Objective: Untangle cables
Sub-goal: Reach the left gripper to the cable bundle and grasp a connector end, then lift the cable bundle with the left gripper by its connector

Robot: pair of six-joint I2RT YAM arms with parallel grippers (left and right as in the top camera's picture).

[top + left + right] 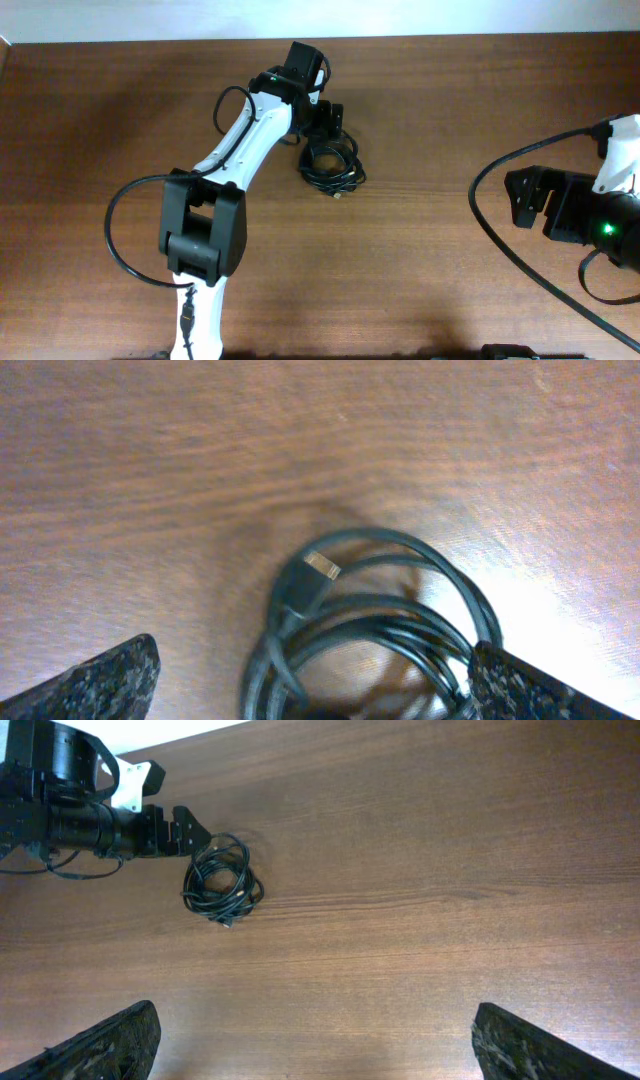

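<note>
The cables [333,165] lie as one small coiled black bundle on the wooden table, with a metallic plug end at its lower right. My left gripper [327,120] is open right at the bundle's far edge. In the left wrist view the coils [370,622] lie between the open fingers [310,690], with one plug [321,566] pointing up right. The right fingertip hangs above the coil's outer loops. My right gripper [520,197] is open and empty at the table's right side. In the right wrist view [310,1045] the bundle [222,885] lies far off.
The wooden table [440,120] fills all views. Thick black arm wires [490,230] loop by the left arm [125,240] and the right arm. The left arm's white links [245,135] stretch from the front edge to the bundle.
</note>
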